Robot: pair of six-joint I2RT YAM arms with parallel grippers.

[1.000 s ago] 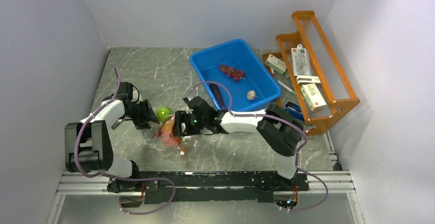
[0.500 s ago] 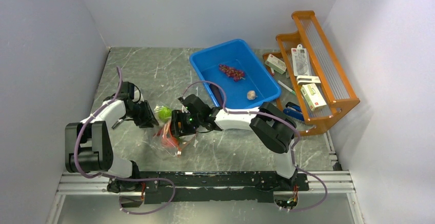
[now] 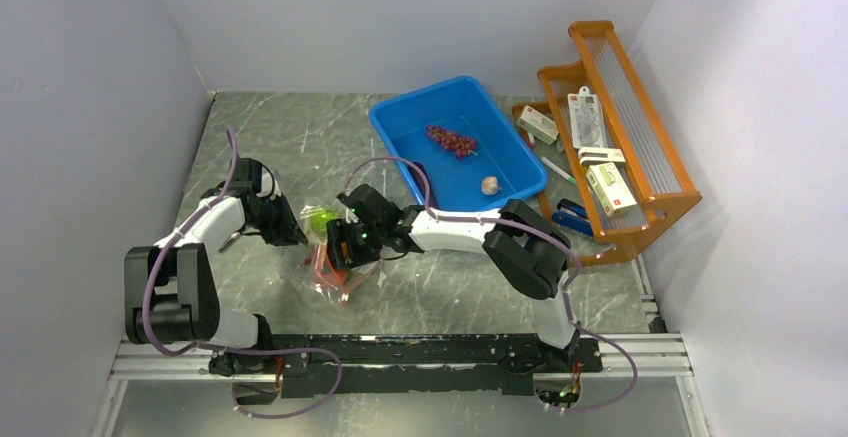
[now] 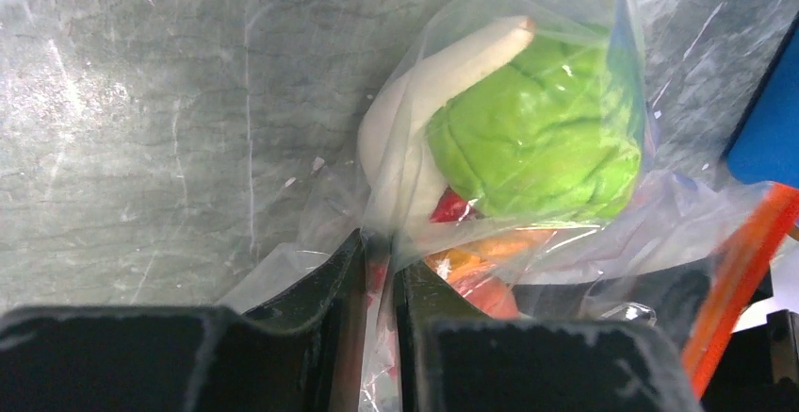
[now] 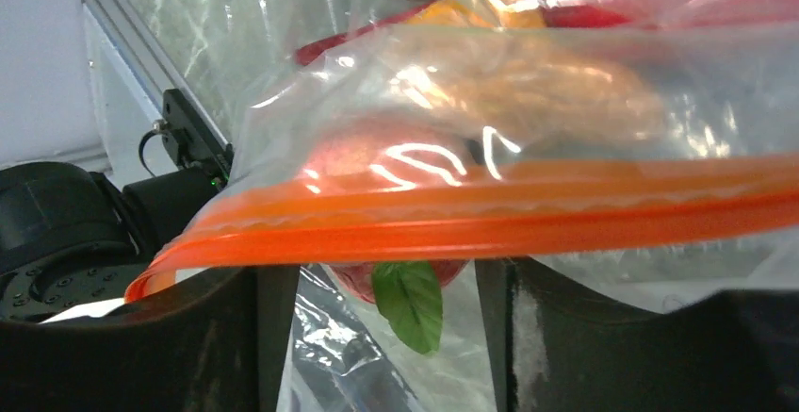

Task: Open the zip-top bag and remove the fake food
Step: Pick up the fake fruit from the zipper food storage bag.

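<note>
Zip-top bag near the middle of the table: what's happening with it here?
Both arms are working on the zip-top bag. The left gripper has its fingers pinched on a fold of the clear plastic beside the green ball. The right gripper has its fingers apart at the orange zip strip, with the peach behind it inside the bag. Grapes, a beige bulb and a dark eggplant lie in the blue bin; the other fake food is in the bag.

Zip-top bag (image 3: 335, 275) between left gripper (image 3: 297, 237) and right gripper (image 3: 336, 253), fake food (image 4: 537, 139) inside, bin (image 3: 420, 94) behind right, rack (image 3: 630, 107) beside bin.
</note>
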